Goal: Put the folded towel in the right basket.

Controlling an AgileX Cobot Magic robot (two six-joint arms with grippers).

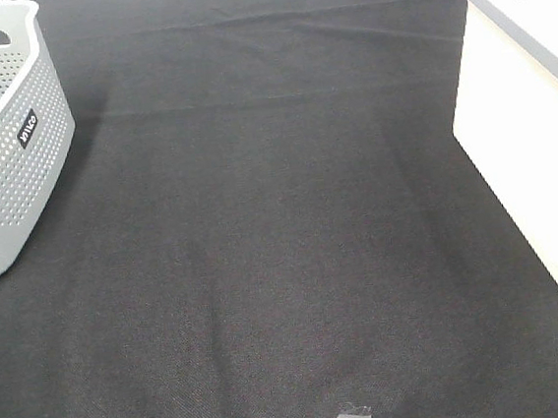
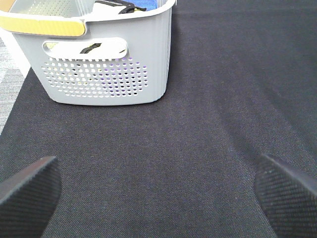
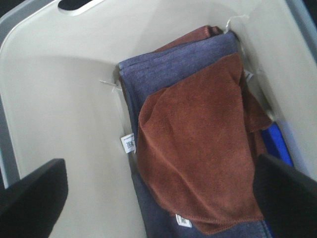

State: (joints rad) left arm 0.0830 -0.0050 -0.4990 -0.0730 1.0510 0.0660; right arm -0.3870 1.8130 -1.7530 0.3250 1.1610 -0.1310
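Observation:
The folded towel (image 3: 198, 153), reddish-brown with a small white tag (image 3: 183, 221) at one edge, lies inside the right basket (image 3: 64, 99). It rests on a folded blue-grey towel (image 3: 173, 69). My right gripper (image 3: 161, 198) hangs open and empty above the towel, its two dark fingers apart on either side. In the exterior high view the right basket (image 1: 530, 145) stands at the table's right edge, its inside hidden. My left gripper (image 2: 158, 193) is open and empty, high over the black table cloth. Neither gripper shows in the exterior high view.
A grey perforated basket (image 1: 6, 146) with a black label stands at the far left; it also shows in the left wrist view (image 2: 109, 74), with items inside. A bright blue item (image 3: 277, 144) lies under the towels against the bin wall. Black cloth (image 1: 280, 219) covers the table.

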